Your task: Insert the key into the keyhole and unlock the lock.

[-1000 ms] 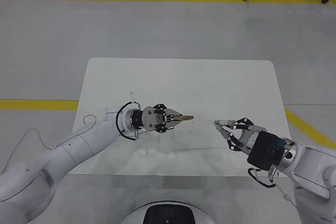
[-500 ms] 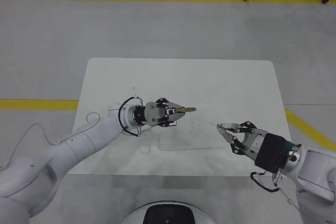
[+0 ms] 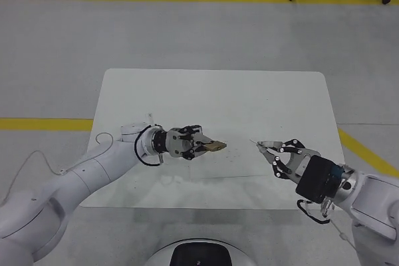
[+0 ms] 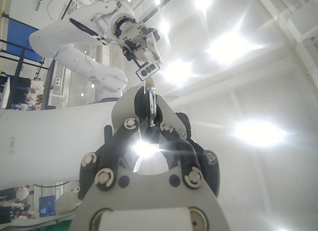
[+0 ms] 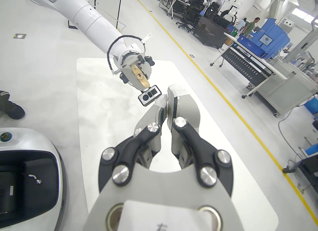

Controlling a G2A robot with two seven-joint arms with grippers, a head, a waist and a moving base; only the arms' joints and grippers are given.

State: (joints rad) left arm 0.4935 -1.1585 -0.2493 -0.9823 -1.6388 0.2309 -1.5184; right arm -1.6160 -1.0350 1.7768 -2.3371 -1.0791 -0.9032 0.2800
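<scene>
Brass lock (image 3: 218, 144), clamped at its shackle end in the closed left claw (image 3: 207, 145) and held over the middle of the white surface (image 3: 253, 93). Round keyhole (image 5: 140, 76) in the narrow end face, turned toward the right side of the surface. Thin key (image 3: 257, 143), pinched in the closed right claw (image 3: 268, 147) over the right half of the surface, tip aimed at the lock with a gap between them. From the left wrist, lock edge-on between the pads (image 4: 164, 112). Yellow floor line (image 3: 40, 124) beyond both side edges of the surface.
</scene>
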